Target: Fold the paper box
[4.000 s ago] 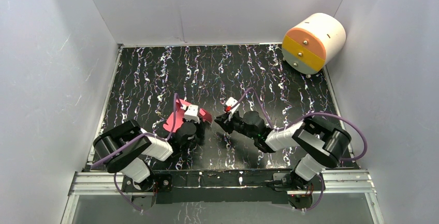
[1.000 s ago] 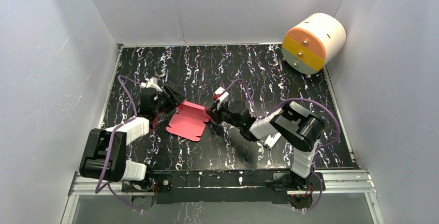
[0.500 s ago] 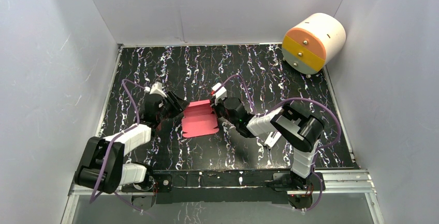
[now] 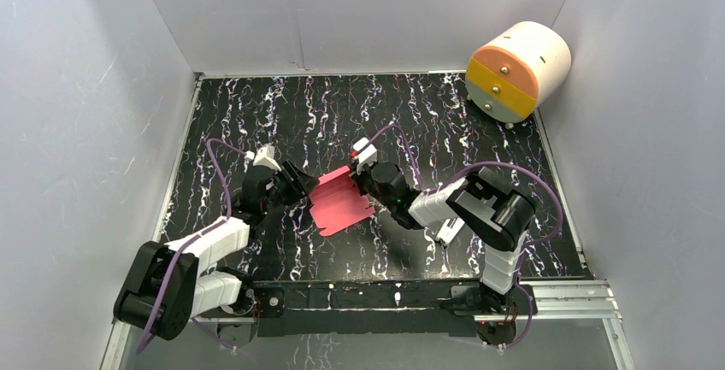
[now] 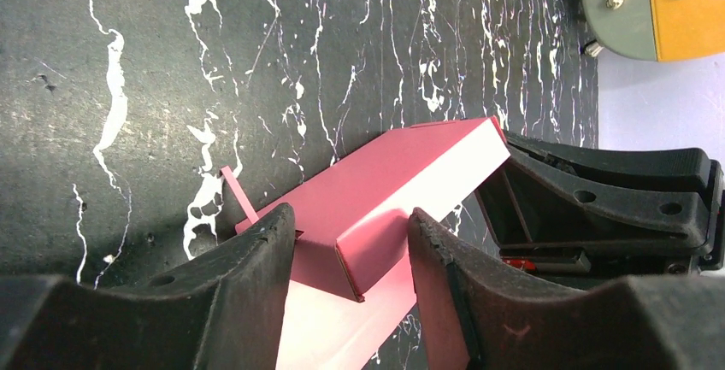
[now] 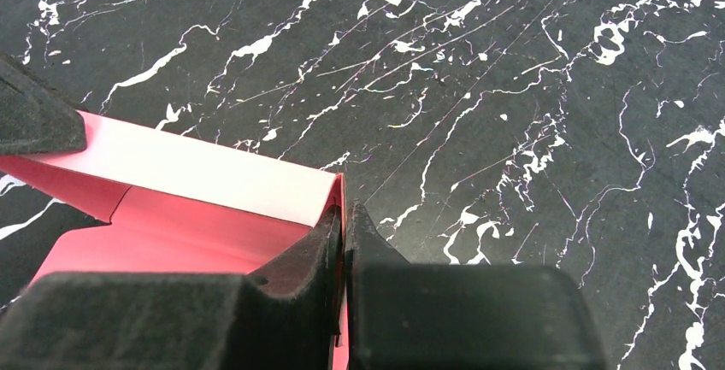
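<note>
While the right gripper [image 6: 342, 216] pinches one edge of the box [image 4: 340, 203], fingers pressed flat together with only the thin card between them, the left gripper [image 5: 350, 220] is spread wide. Its two fingers [image 5: 248, 293] straddle a raised fold of the card without clamping it. The left fingertip looks to touch the card's edge; can't tell if the other one does.

Box: pink-red thin card, smooth, matte, partly folded. It sits near the middle of the table [image 4: 427, 122], between the two grippers, one end low by the left gripper and the other lifted at the right gripper. The left wrist view shows a flat panel, one short wall standing up from it with a crisp crease, and a narrow tab [image 5: 238, 195] sticking out at the side. The face toward the light looks washed out, almost white. The right wrist view shows a shallow open trough: bright upper flap, darker pink floor below.

Gripper fingers: black, grainy plastic, blunt tapered tips.

Table: black, slightly rough, with white marble-like veins running all over.

Cylinder [image 4: 521, 58]: big, white, smooth, lying on its side in the far right corner, well apart from the box. Its round face is split into orange, yellow and grey-green bands with small metal studs. Contents not visible.
</note>
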### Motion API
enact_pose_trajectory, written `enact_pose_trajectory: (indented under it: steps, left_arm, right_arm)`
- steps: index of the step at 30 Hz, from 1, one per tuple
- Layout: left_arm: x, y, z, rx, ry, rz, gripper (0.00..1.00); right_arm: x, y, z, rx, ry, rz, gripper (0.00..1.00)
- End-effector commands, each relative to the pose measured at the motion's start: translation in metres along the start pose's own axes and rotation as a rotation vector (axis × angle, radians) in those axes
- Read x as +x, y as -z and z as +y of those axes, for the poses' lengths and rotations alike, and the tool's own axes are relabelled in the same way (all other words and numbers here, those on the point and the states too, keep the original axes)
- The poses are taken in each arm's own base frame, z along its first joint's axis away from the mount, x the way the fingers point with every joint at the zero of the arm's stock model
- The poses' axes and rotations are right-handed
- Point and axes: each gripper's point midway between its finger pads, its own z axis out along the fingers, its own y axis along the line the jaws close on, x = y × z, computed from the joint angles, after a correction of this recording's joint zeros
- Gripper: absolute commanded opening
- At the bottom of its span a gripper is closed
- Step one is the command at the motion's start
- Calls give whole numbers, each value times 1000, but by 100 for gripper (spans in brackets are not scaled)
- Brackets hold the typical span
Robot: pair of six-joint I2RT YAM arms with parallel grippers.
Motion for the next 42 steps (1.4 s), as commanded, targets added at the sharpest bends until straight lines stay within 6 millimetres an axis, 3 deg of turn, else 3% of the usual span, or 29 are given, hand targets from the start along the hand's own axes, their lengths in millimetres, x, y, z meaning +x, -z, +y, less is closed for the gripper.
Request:
enact_pose_trajectory:
  steps: [1,11,18,24,30,36,42]
  left_arm:
    - [23,7,-14,56,-20,88,48]
    - [22,11,-9,16,-54,102,54]
    - [-10,21,-5,-114,-89,9,67]
    - [-26,18,-28,-71,-146,15,70]
    - [-22,10,-29,-67,-176,57,71]
    - [1,-5,-39,23,-183,190,70]
    - [7,-15,-51,92,-194,217,68]
  right_arm:
    - [-11,1,19,-62,-49,-62,13]
    - [3,10,22,-96,-11,-98,11]
    - [2,11,27,-141,63,-111,9]
    - [0,11,32,-174,89,-118,9]
    - [1,10,35,-190,111,-117,9]
    - [-1,9,36,-195,108,-118,9]
    - [3,7,36,-194,103,-106,10]
